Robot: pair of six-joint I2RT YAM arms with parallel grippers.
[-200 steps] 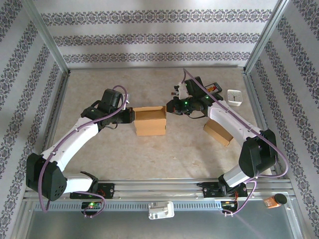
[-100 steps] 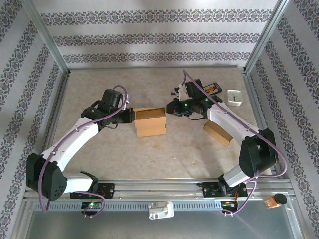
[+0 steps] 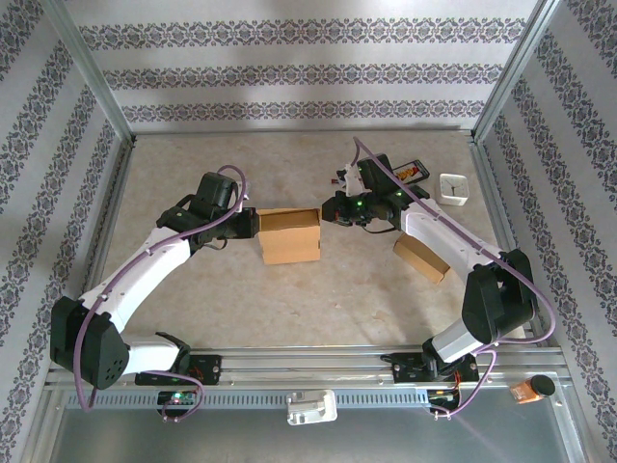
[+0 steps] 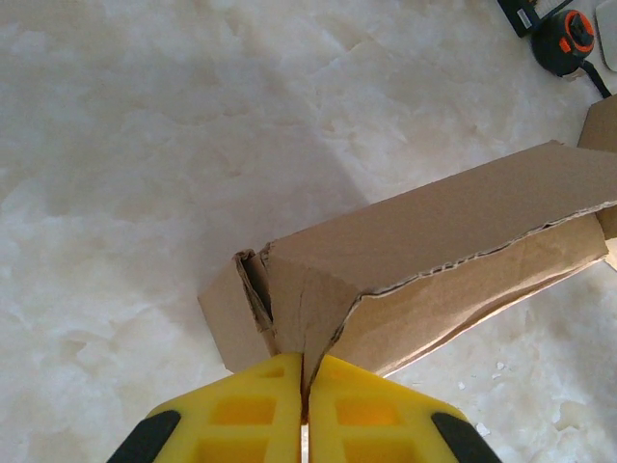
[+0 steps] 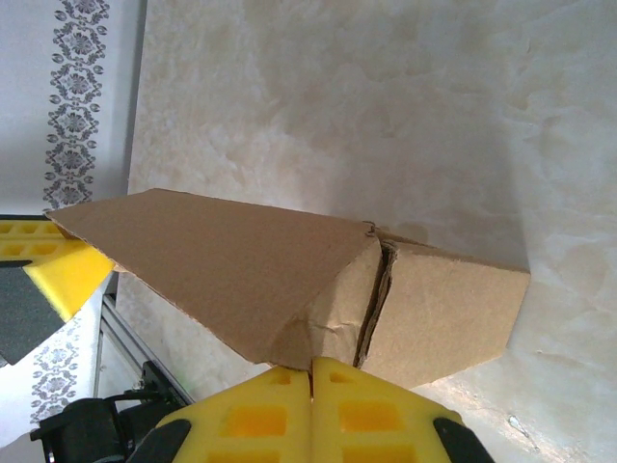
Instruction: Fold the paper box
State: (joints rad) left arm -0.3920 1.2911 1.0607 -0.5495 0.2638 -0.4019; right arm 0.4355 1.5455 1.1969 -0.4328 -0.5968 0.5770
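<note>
From the top external camera, the paper box (image 3: 290,234) sits on the beige table (image 3: 289,318) roughly midway between the two arms, a little beyond the table's middle. The left tool (image 3: 253,224) meets the box's left end and the right tool (image 3: 328,207) meets its right end, so the box is clamped from both sides. A second piece of brown cardboard (image 3: 421,257) lies on the table under the right arm, well apart from the box. A small white object (image 3: 454,187) rests near the right wall.

In the left wrist camera, the left tool (image 4: 307,371) has its yellow fingers (image 4: 255,410) pressed together, pinching a creased cardboard corner at the near end of the paper box (image 4: 434,231). The box stretches away to the upper right, with a torn-looking edge along its long side. An orange and black tape measure (image 4: 569,29) lies at the top right.

In the right wrist camera, the right tool (image 5: 310,371) is closed too, its yellow fingers (image 5: 255,420) nipping the lower edge of the paper box (image 5: 231,265) where a folded flap meets the end panel. The box rests on the table (image 5: 386,96).
</note>
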